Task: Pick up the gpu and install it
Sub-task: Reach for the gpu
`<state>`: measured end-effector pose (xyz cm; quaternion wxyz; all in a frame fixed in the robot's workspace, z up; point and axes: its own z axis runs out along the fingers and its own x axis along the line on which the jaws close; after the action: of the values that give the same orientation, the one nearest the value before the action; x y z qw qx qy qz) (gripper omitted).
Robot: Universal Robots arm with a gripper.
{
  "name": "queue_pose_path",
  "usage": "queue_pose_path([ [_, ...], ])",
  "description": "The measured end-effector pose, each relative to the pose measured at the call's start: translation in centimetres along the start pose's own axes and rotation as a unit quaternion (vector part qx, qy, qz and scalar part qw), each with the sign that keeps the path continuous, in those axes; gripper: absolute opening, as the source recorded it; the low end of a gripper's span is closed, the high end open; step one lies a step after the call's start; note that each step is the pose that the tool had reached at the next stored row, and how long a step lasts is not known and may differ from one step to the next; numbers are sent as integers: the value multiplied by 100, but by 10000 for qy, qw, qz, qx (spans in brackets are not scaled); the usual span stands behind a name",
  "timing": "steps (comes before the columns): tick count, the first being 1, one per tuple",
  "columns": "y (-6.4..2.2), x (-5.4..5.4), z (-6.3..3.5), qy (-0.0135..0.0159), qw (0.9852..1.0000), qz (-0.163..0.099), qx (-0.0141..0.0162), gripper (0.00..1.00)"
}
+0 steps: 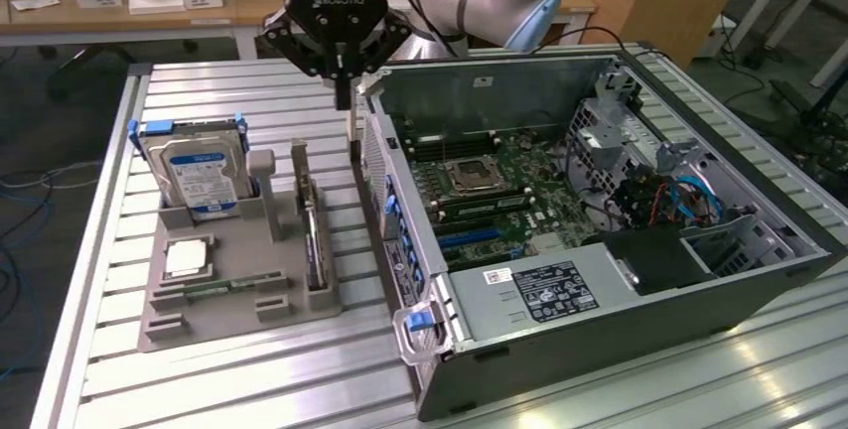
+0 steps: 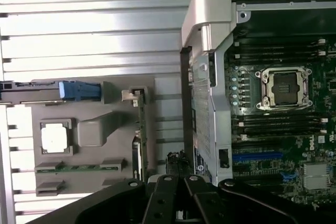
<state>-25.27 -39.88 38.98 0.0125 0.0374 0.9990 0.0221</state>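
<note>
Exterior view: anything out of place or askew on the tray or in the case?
Nothing stands out. The gpu stands on edge in its slot of the grey tray, and the hard drive is upright in its own slot. Nothing is spilled. The gripper is shut, off the gpu, above the gap between tray and case.

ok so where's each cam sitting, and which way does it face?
Exterior view: off the arm, raised, angled down across the table; arm and shut gripper hang beside the case.
Wrist view: on the wrist, facing straight down at tray and case; gripper linkage in the foreground.
Shared: gpu, hard drive, tray, case.
</note>
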Motion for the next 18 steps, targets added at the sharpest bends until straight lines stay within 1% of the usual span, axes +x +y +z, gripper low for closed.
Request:
queue_pose_path([
  [5, -11, 140, -1, 0, 10000, 0, 0, 11],
  [11, -21, 272, -2, 0, 10000, 0, 0, 11],
  [13, -22, 300, -2, 0, 10000, 1, 0, 11],
  [18, -23, 302, -2, 0, 10000, 0, 0, 11],
])
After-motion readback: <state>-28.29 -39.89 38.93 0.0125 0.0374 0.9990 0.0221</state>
